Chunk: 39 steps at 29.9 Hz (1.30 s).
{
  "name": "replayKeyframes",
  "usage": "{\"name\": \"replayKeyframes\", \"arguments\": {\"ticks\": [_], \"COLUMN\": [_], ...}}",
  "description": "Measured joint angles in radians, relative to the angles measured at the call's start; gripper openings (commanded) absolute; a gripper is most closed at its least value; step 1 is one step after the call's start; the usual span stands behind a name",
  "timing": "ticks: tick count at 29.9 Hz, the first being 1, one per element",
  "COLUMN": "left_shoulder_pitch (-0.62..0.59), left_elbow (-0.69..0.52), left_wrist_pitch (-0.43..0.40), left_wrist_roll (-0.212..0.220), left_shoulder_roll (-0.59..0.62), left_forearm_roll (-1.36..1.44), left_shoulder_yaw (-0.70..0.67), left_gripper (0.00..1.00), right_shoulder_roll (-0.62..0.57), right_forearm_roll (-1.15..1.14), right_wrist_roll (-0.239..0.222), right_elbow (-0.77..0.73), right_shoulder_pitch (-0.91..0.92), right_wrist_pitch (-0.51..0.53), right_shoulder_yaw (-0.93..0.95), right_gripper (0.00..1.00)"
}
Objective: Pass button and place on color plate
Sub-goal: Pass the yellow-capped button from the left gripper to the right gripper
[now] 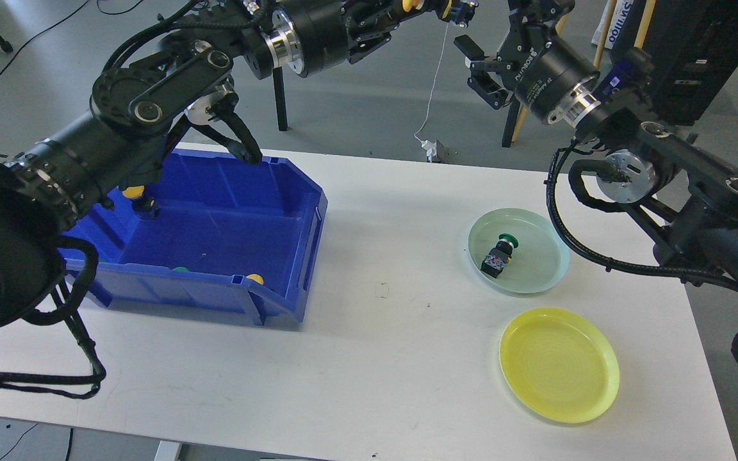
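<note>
My left gripper (441, 8) is high at the top edge, beyond the table, shut on a yellow-capped button (460, 9) whose contact block points right. My right gripper (476, 66) is open, just right of and below that button, facing it with a small gap between. On the table a pale green plate (542, 256) holds a green-capped button (498, 255) lying on its side. A yellow plate (559, 365) in front of it holds nothing.
A blue bin (215, 186) stands on the left of the white table (382, 333), with a yellow button (132, 191) at its back left and more caps along its front wall (254, 279). Stand legs and a cable are on the floor behind.
</note>
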Motion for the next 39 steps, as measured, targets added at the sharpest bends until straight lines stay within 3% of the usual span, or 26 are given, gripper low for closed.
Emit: {"name": "replayKeyframes", "arguments": {"ticks": [5,8,14,17,21,23,24,25,26,33,39], "left_shoulder_pitch": [0.000,0.000,-0.002,-0.003,-0.005,-0.005,-0.005,-0.005,-0.005,-0.008,-0.004], "left_elbow": [0.003,0.003,0.003,0.003,0.003,0.003,0.003,0.003,0.003,0.037,0.043], "left_wrist_pitch": [0.000,0.000,0.000,0.000,0.000,0.000,0.000,0.000,0.000,0.000,0.000], "left_wrist_roll": [0.000,0.000,0.000,0.000,0.000,0.000,0.000,0.000,0.002,0.049,0.056], "left_shoulder_roll": [-0.003,-0.003,-0.003,-0.003,-0.003,-0.003,-0.003,-0.003,-0.003,-0.006,-0.007], "left_forearm_roll": [-0.002,-0.003,-0.024,-0.025,-0.026,-0.026,-0.027,-0.027,-0.027,-0.047,-0.044], "left_shoulder_yaw": [0.000,0.000,0.000,0.000,0.000,0.000,0.000,0.000,0.000,-0.002,0.002], "left_gripper": [0.19,0.19,0.19,0.19,0.19,0.30,0.46,0.77,0.85,0.92,0.94], "right_shoulder_roll": [0.020,0.024,0.025,0.025,0.025,0.025,0.025,0.025,0.025,0.024,0.021], "right_forearm_roll": [-0.004,-0.009,-0.015,-0.015,-0.015,-0.016,-0.016,-0.016,-0.016,-0.018,-0.016], "right_wrist_roll": [0.010,0.010,0.007,0.006,0.006,0.005,0.005,0.005,0.004,0.002,0.002], "right_elbow": [-0.006,-0.008,-0.012,-0.012,-0.013,-0.013,-0.013,-0.013,-0.014,-0.014,-0.017], "right_shoulder_pitch": [0.015,0.019,0.020,0.022,0.023,0.023,0.023,0.023,0.023,0.023,0.023], "right_wrist_pitch": [-0.007,-0.009,-0.003,0.002,0.008,0.008,0.008,0.008,0.008,0.009,0.009], "right_shoulder_yaw": [-0.007,-0.010,-0.019,-0.020,-0.020,-0.021,-0.021,-0.021,-0.021,-0.024,-0.021], "right_gripper": [0.69,0.48,0.25,0.17,0.15,0.15,0.15,0.15,0.14,0.15,0.15]}}
